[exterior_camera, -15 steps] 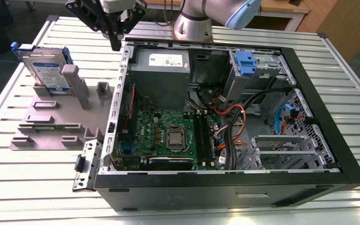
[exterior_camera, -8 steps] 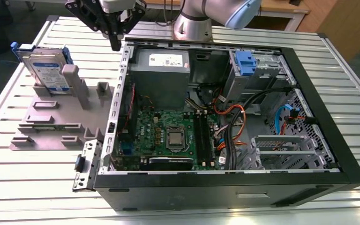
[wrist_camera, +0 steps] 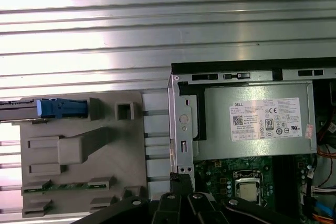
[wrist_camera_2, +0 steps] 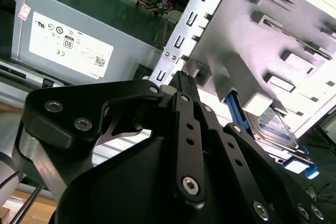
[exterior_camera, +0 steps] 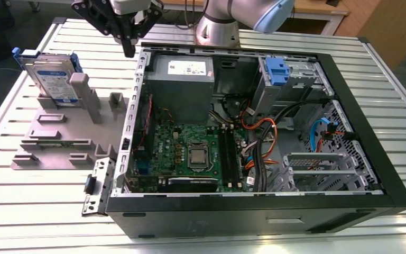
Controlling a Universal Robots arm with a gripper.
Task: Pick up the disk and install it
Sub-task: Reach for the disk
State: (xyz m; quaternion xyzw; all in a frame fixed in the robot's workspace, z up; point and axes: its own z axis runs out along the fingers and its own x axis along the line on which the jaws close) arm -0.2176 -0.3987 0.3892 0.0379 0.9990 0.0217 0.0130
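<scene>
- Black computer case (exterior_camera: pixel 259 209) lies open on the slatted metal table (exterior_camera: pixel 34 211), nearest in the exterior view, with its circuit board (exterior_camera: pixel 188 148) and cables laid bare.
- Just beside the case, on the exterior view's left, sits a grey holder (exterior_camera: pixel 55 137). The disk (exterior_camera: pixel 51 79) stands on edge at the holder's far end, with blue rails around it and nothing gripping it. The pick-up is not yet done.
- Further back inside the case are a grey power box (exterior_camera: pixel 182 79) and a blue latch (exterior_camera: pixel 277 71) on the drive cage. I see no disk seated in there, so I judge the install is undone as well.
- Farthest back, the gripper (exterior_camera: pixel 127 52) hangs from the arm (exterior_camera: pixel 221 21) over the case's far corner wall. It is between the disk and the power box, near the disk but apart from it. Its fingers are pressed together and hold nothing.
</scene>
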